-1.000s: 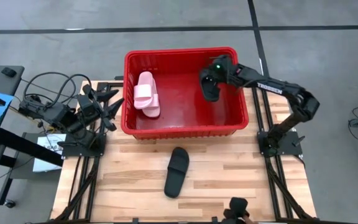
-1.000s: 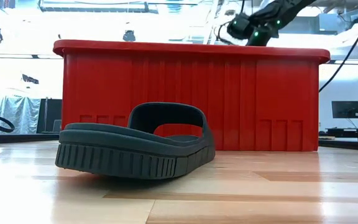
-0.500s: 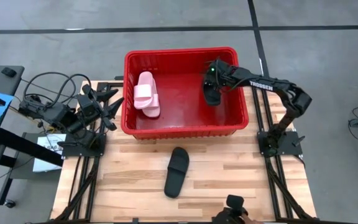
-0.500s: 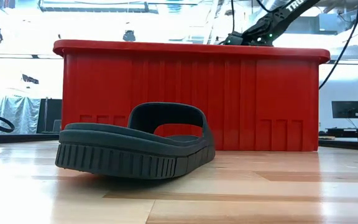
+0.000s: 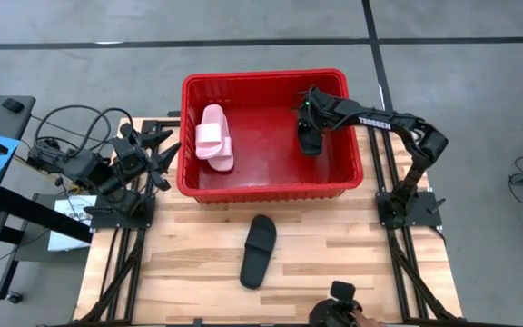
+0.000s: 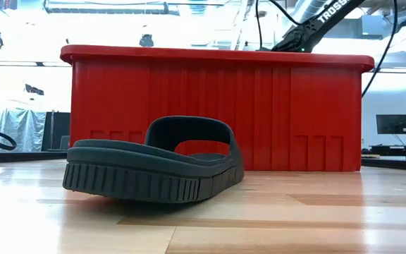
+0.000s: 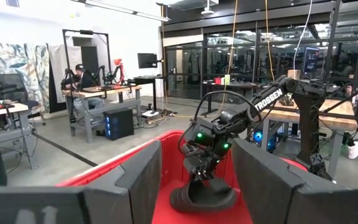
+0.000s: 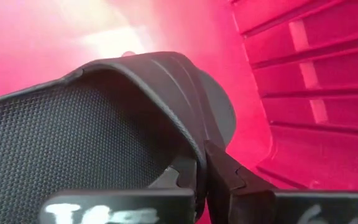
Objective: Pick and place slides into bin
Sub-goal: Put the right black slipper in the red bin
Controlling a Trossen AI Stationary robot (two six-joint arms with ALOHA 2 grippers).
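The right end effector [image 5: 309, 127] is down inside the bin [image 5: 271, 188], near its right wall, fingers closed tight on the strap of a black slide [image 5: 310, 138]. The right wrist view shows the strap edge pinched between the fingers, with the bin's slatted wall just beside it. In the left wrist view the slide's sole looks to be at or just above the bin floor, though contact is hard to confirm. Two pink slides [image 5: 214, 136] already lie in the bin's left half. A second black slide [image 5: 258, 251] sits on the worktop [image 5: 189, 263], between the bin and the near edge, not yet collected. The left end effector [image 5: 157, 156] waits above the worktop's left part beside the bin, its fingers spread and holding nothing.

The main risk, as I judge it, is the release. If the fingers open while the slide is tilted, it may tip against the right wall and stand on edge. A thin strap could also snag on a finger as the arm lifts, dragging the slide back up toward the rim.
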